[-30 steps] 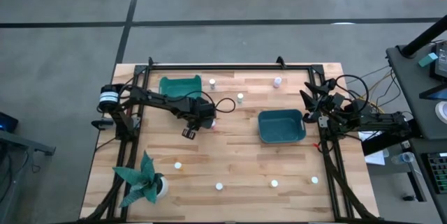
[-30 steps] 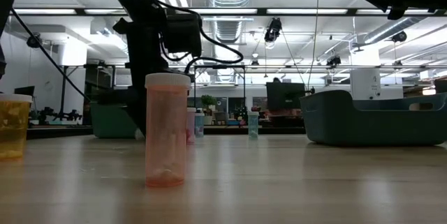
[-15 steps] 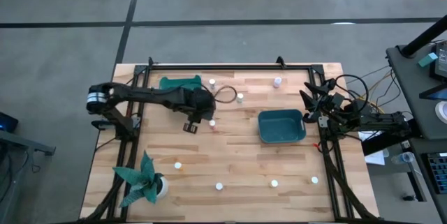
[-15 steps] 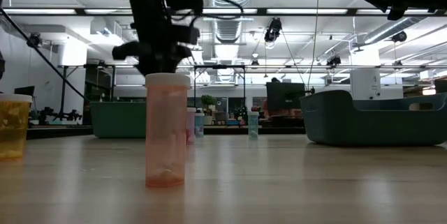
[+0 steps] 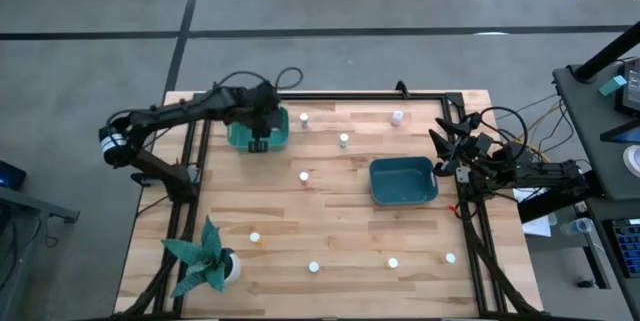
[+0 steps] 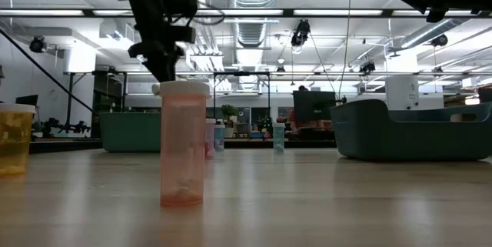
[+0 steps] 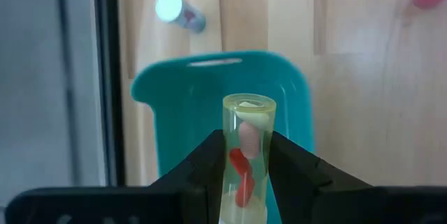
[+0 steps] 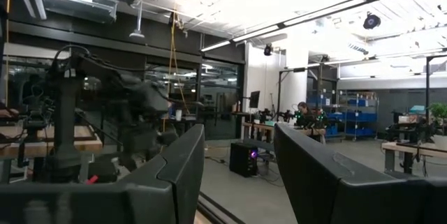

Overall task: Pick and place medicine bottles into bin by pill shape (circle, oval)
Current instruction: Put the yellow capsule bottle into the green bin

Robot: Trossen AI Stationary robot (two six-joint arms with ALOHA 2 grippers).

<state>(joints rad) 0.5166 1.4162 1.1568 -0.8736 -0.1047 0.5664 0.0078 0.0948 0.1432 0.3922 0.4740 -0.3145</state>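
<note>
My left gripper (image 5: pixel 259 137) hovers over the left teal tray (image 5: pixel 240 121) at the table's far left, shut on a small clear yellowish bottle (image 7: pixel 248 147) with red and pink pills inside. The tray also shows under the bottle in the left wrist view (image 7: pixel 160 126). Several white-capped bottles stand loose on the table, among them one (image 5: pixel 304 176) at the middle and one (image 5: pixel 343 140) farther back. A second teal bin (image 5: pixel 403 181) sits at the right. My right gripper (image 8: pixel 237 168) waits open at the table's right edge (image 5: pixel 445 151). My left gripper pinches the bottle's two opposite sides (image 7: pixel 230 155) between its two fingers (image 7: pixel 202 168). The fingers come from above, pointing down, and lie along the bottle. Its round end (image 7: pixel 248 104) sticks out past the fingertips. The bottle is lifted clear above the tray.
A teal paper plant in a white pot (image 5: pixel 207 259) stands at the near left corner. More bottles stand along the near edge (image 5: pixel 313 267) (image 5: pixel 392 262) (image 5: pixel 450 258). A black frame rail (image 5: pixel 330 96) runs along the far edge. An orange bottle (image 6: pixel 183 143) stands close in the low view.
My left gripper has risen and gone from the table's middle toward the far left, to a place over the left teal tray, turning as it went. It has stayed shut on the bottle.
</note>
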